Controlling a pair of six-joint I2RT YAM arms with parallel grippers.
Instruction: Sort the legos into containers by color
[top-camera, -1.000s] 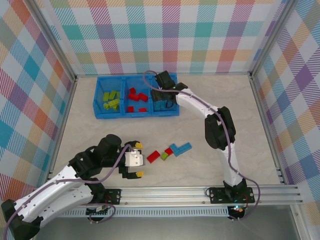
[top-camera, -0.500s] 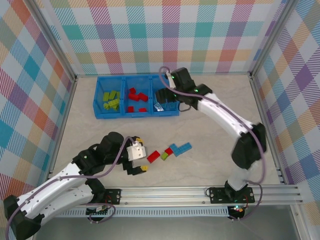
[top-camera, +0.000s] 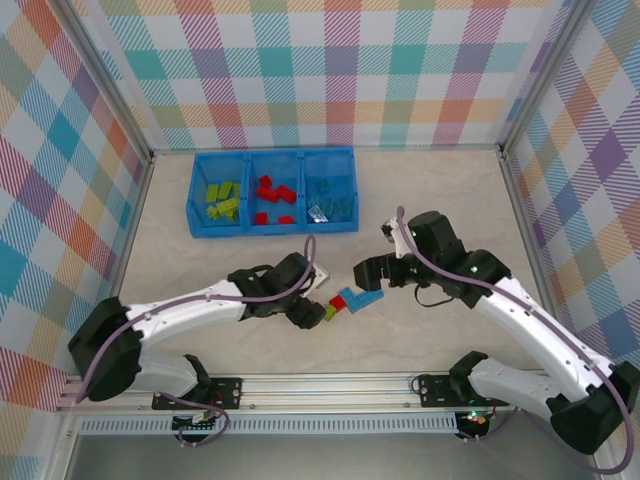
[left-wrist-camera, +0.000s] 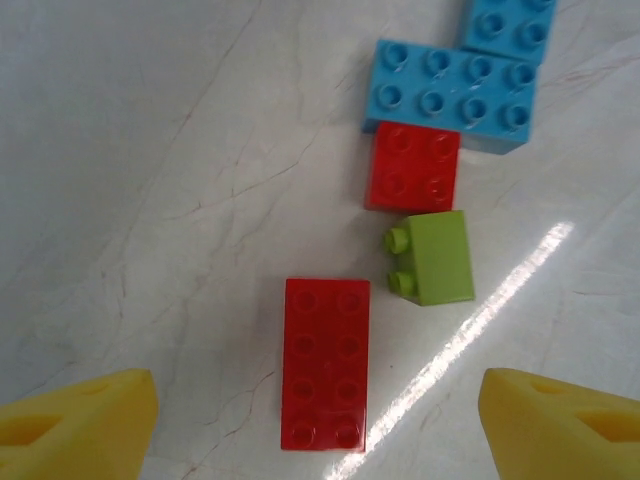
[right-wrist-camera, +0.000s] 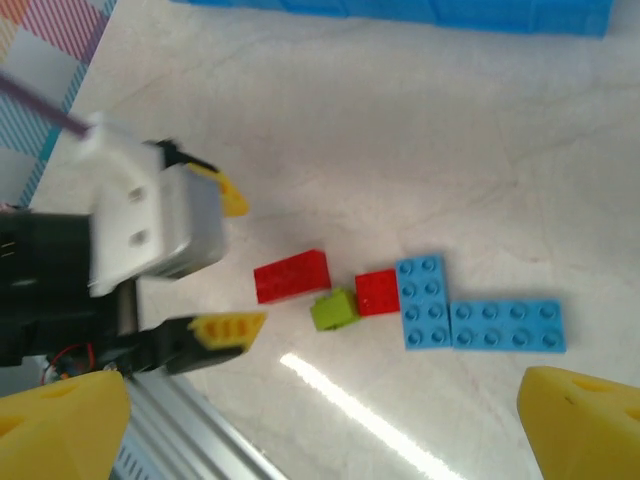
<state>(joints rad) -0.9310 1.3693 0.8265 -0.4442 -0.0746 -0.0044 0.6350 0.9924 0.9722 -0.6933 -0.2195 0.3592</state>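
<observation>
Plaid walls (top-camera: 340, 70) on three sides, pale marbled table (top-camera: 200, 270). Blue tray (top-camera: 250, 231) sits at the far edge, three bins in a row: green bricks (top-camera: 222, 200) left, red bricks (top-camera: 272, 192) middle, light blue bricks (top-camera: 330, 200) right.

My left claw (left-wrist-camera: 318, 430) is open, low over the table, fingers either side of a long red brick (left-wrist-camera: 326, 364), not touching it. My right claw (right-wrist-camera: 320, 425) is open and empty, near the loose bricks.

Beyond the long one: a green brick (left-wrist-camera: 436, 257) on its side, just beside a small red brick (left-wrist-camera: 413, 167) that touches one of two loose blue bricks (left-wrist-camera: 450, 95).
</observation>
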